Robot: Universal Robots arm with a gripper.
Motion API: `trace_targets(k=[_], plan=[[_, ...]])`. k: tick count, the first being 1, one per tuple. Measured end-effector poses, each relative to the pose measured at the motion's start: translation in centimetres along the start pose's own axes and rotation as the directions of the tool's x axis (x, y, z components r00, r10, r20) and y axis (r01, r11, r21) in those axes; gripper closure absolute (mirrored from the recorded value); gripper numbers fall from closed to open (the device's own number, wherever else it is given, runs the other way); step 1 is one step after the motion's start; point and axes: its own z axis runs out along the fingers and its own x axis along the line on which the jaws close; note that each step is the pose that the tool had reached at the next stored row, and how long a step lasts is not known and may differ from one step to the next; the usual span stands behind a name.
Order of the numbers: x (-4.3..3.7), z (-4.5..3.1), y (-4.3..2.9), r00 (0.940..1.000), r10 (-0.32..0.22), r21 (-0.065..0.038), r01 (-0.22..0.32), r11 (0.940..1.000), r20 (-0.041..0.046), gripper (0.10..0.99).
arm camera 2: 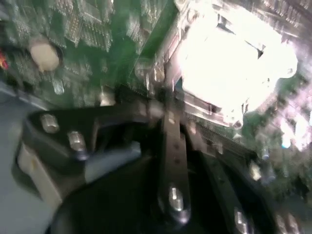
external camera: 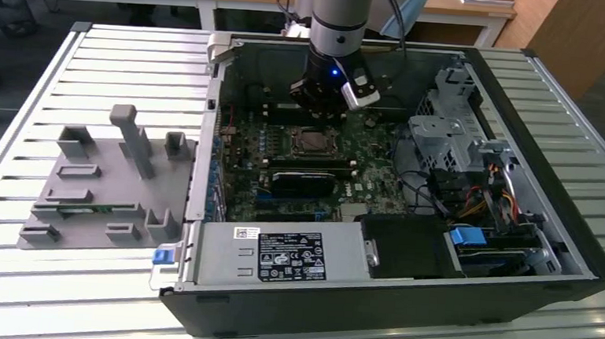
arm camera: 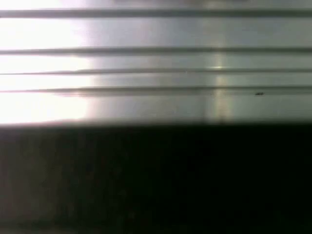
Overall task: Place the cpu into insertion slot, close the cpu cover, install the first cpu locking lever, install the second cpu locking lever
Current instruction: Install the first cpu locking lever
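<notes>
**Exterior view: arm lowered into an open computer case, just behind the processor socket**

Seen from above and in front: an open black computer case lying on a slatted metal table. Inside, a green motherboard with the insertion slot near its middle, a small square with a dark centre and a silver surround. Directly behind the socket, the gripper at the end of a grey arm, hanging low over the board with a blue light glowing on its body. Fingers hidden by the dark wrist; cannot tell how far apart, nor whether anything is held. Below the socket, long black memory slots. At the case front, a silver power supply with a label. On the exterior view's right, a drive cage with coloured cables. On the exterior view's left, outside the case, a grey plastic fixture with upright posts.

In the second wrist view: dark gripper fingers with shiny screws, blurred, close above the green board. Just past the tips, a square metal socket area washed out by glare; whether the cpu sits inside, impossible to tell.

In the first wrist view: pale slats above a black band.
</notes>
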Motion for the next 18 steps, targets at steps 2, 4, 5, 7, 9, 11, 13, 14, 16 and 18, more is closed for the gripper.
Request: trace_targets(k=[2,4,5,7,9,11,13,14,16,18], plan=[[0.01,-0.17,-0.02,1.0,0.0,0.001,0.0,1.0,-0.001,0.98],[0.01,-0.31,-0.01,1.0,0.0,0.001,0.0,1.0,-0.0009,0.98],[0.01,-0.33,0.0,1.0,0.0,0.001,0.0,1.0,-0.0009,0.98],[0.01,-0.32,0.0,1.0,0.0,0.003,0.0,1.0,-0.0006,0.98],[0.01,-0.29,-0.01,1.0,0.0,0.012,0.0,0.9999,-0.0003,0.98],[0.02,-0.2,-0.02,1.0,-0.001,0.02,0.001,0.9998,0.0004,0.98],[0.02,-0.1,-0.02,1.0,-0.001,0.024,0.001,0.9997,0.0011,0.98],[0.02,-0.04,-0.01,1.0,-0.001,0.024,0.001,0.9997,0.0011,0.98],[0.03,0.1,0.01,1.0,-0.001,0.025,0.001,0.9997,0.0011,0.98],[0.03,0.15,0.03,1.0,-0.001,0.024,0.001,0.9997,0.0009,0.98]])
